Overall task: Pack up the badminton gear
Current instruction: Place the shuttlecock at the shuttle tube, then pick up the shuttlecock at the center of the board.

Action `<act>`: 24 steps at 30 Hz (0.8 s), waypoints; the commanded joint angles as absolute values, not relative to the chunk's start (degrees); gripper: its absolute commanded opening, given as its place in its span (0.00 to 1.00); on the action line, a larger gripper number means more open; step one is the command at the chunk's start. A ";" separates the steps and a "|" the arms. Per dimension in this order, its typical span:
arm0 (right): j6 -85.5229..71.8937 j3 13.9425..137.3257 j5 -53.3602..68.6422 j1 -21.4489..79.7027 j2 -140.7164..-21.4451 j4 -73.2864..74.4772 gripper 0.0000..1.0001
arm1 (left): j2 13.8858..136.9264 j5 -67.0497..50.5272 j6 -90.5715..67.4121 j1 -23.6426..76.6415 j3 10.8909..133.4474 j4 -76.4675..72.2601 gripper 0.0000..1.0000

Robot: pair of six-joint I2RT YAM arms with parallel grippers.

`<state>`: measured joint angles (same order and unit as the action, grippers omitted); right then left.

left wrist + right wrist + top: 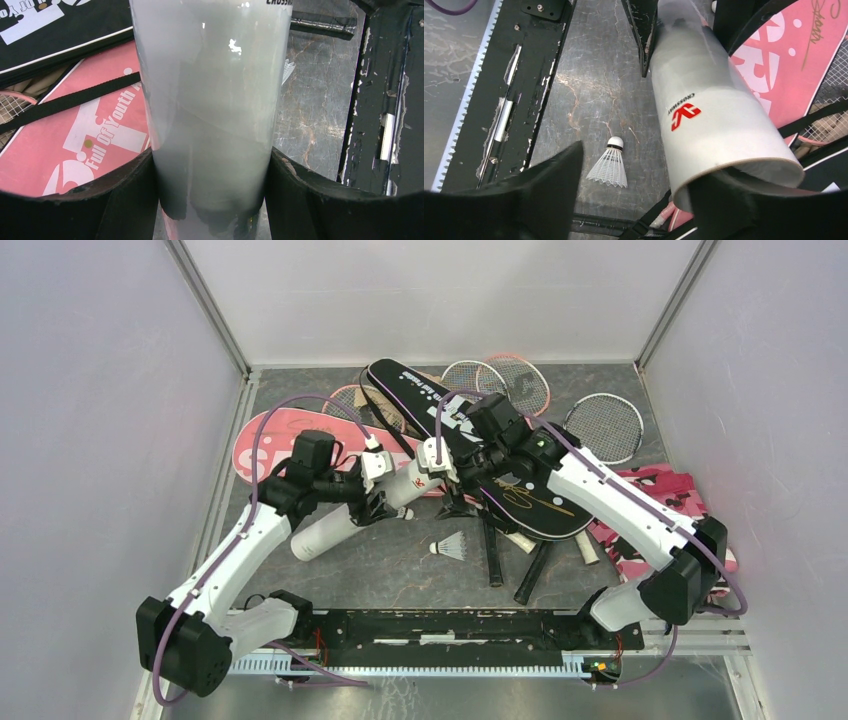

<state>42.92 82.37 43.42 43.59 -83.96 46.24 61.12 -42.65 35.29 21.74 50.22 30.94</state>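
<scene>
Firmly, the smooth white tube (pixel 212 100) is pinched by the left gripper (pixel 212 200) beside the pink cover (pixel 75 145). The jaws of the right gripper (pixel 634 200) are spread at its round mouth, above a feathered shuttlecock (pixel 610 167).

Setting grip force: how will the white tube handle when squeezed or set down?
The tube looks thin-walled and hollow at its open end, so probably light and dentable. Its glossy round surface may slip, and set down it would likely roll.

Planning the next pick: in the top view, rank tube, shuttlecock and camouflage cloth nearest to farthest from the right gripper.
1. Tube, beside the right gripper.
2. Shuttlecock, just below it in view.
3. Camouflage cloth, far right.
</scene>
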 commanded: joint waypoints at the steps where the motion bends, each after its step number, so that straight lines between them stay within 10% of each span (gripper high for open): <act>1: 42.64 80.94 44.54 44.04 -82.53 44.56 0.84 | 59.63 -44.79 32.17 21.78 51.11 24.23 0.39; 5: 41.59 79.39 40.49 42.34 -77.95 42.46 0.98 | 59.39 -43.97 31.16 21.67 50.37 22.77 0.39; 24: 37.26 59.53 31.82 33.29 -63.83 34.50 0.95 | 59.77 -39.43 22.06 16.30 49.48 16.37 0.39</act>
<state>38.52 65.28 31.77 33.10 -62.92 37.45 61.06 -41.45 27.14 18.20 49.21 22.02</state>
